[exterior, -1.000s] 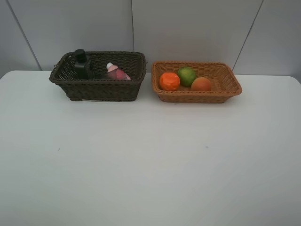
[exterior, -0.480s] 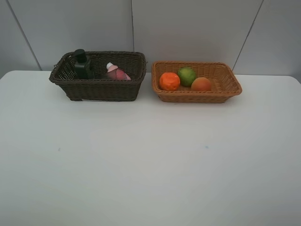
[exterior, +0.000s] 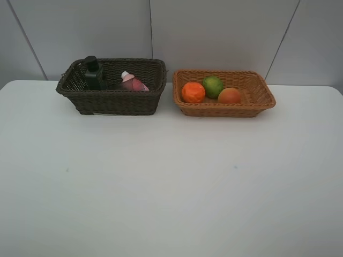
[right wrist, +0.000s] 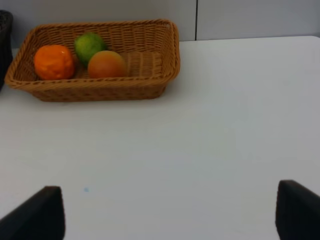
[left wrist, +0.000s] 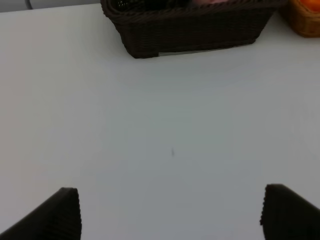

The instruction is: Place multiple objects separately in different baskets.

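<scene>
presently, both grippers' fingers (left wrist: 45, 215) (right wrist: 35, 212) gape empty; pump bottle (exterior: 94, 73) and pink bottle (exterior: 132, 82) sit in dark basket (exterior: 115, 99), three fruits (exterior: 212, 90) in tan basket (exterior: 257, 99) beside it; cup unseen, possibly left unsorted.

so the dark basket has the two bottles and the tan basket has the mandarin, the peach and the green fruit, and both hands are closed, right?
Not quite: both hands are open, as each wrist view shows, fingers spread wide over bare table. The basket contents are right.
</scene>
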